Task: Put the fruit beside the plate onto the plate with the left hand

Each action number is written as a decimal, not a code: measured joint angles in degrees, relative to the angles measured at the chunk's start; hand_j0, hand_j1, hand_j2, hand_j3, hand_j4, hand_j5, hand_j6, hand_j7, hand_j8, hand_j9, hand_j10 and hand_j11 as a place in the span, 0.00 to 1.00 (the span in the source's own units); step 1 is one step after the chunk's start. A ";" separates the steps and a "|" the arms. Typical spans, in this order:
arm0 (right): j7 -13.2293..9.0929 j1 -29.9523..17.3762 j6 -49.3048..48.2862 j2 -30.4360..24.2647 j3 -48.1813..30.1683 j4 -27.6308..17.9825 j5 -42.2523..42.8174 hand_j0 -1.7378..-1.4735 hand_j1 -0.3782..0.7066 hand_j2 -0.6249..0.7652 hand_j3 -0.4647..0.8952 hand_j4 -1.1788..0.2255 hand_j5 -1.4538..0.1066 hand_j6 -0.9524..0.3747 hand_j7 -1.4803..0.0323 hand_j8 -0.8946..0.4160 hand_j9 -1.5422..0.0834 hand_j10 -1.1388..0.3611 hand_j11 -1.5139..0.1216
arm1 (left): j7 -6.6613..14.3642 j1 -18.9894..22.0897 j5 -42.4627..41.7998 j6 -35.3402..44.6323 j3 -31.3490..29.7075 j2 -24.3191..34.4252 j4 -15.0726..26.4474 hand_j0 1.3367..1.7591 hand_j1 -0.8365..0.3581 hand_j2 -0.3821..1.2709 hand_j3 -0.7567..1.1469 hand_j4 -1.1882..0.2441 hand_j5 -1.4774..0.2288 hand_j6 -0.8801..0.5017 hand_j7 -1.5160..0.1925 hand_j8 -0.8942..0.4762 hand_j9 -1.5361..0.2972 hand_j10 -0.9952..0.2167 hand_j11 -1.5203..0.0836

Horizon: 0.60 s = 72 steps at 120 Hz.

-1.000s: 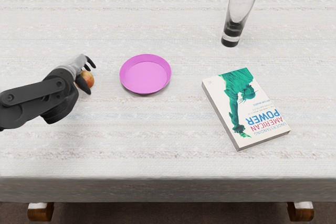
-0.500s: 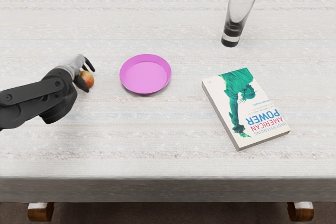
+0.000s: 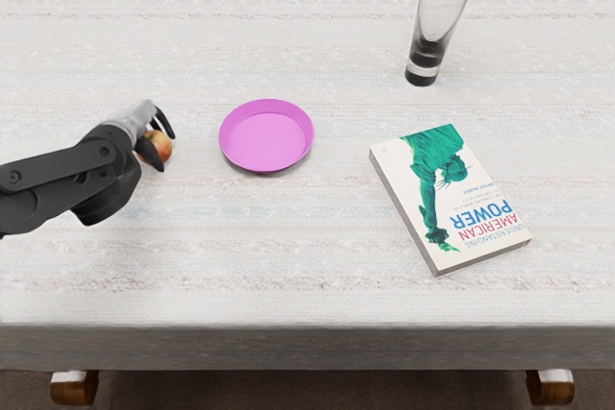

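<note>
Over the last second little has changed: my left hand (image 3: pixel 135 137) has only settled a touch tighter around the fruit (image 3: pixel 159 147), fingers curled over its top and far side, so I judge the grasp made but the carry not begun. The fruit has stayed at the left of the table (image 3: pixel 288 237), apart from the pink plate (image 3: pixel 266 137) to its right. I cannot tell whether it has left the surface yet.

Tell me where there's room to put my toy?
Biggest bare patch: the front strip of the table, below plate and left of book. Also between plate and book, and the far side left of the glass. Crowded: left of the plate, where the left hand grips the fruit.
</note>
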<state>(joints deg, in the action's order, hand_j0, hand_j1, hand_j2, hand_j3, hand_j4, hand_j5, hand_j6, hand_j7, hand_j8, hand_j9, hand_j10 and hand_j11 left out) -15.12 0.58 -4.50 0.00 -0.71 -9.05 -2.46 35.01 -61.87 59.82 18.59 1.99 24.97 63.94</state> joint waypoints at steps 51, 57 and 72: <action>0.00 0.08 0.02 0.00 0.08 0.00 0.00 0.30 0.03 0.45 0.34 0.84 0.93 0.72 0.98 0.68 0.95 0.76 0.93 | 0.03 -5.63 -1.99 -0.16 0.75 6.14 10.74 0.75 0.44 0.54 0.40 0.34 0.29 0.33 0.34 0.35 0.32 0.28 0.35; 0.00 0.13 0.02 0.00 0.08 0.00 0.00 0.30 0.03 0.45 0.34 0.84 0.93 0.72 0.98 0.68 0.95 0.76 0.93 | 0.04 -7.18 -2.36 -0.51 0.76 5.99 11.76 0.75 0.45 0.53 0.40 0.35 0.28 0.33 0.33 0.35 0.32 0.27 0.35; 0.00 0.36 0.02 0.00 0.09 0.00 0.00 0.30 0.03 0.45 0.34 0.84 0.93 0.72 0.98 0.68 0.95 0.76 0.93 | 0.00 -9.62 -3.76 -1.62 0.79 5.41 13.02 0.75 0.45 0.53 0.40 0.35 0.28 0.32 0.33 0.35 0.31 0.27 0.35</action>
<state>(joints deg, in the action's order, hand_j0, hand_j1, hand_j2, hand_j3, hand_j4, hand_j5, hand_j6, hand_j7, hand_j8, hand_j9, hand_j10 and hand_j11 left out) -15.12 0.94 -4.49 0.00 -0.62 -9.05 -2.46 35.01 -71.50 56.06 16.98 2.79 30.38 76.95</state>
